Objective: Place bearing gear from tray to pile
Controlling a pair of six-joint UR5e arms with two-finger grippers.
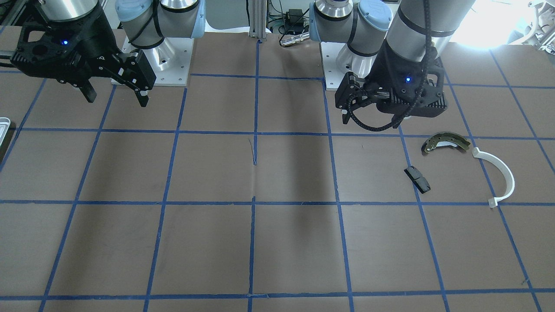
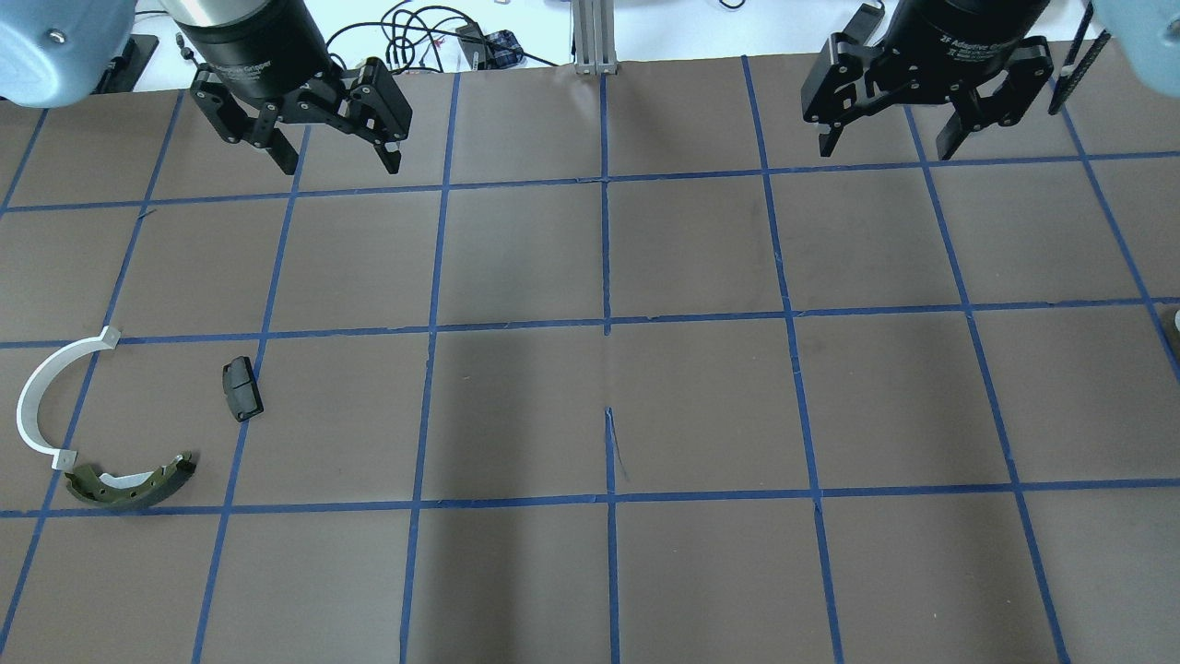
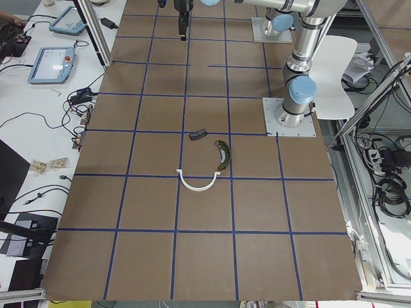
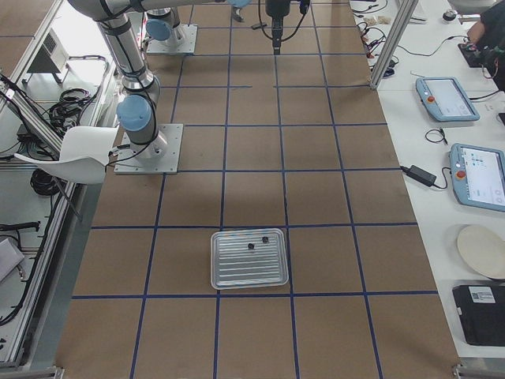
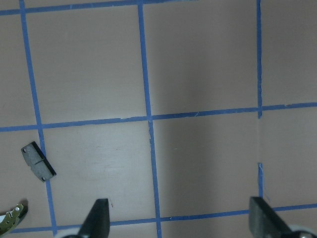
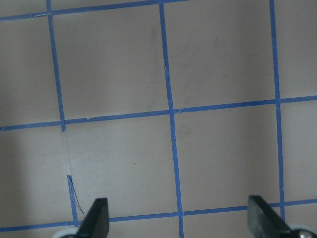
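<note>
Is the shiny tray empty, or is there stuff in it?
Not empty. The shallow silvery ribbed tray holds a small dark piece and a second dark piece near one long edge. They are too small to identify.

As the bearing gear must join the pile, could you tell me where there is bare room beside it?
Bare table shows between the white half-ring, black block and brake shoe, and across the squares beyond the block toward the middle. It is tight only where one ring end comes close to the shoe.
</note>
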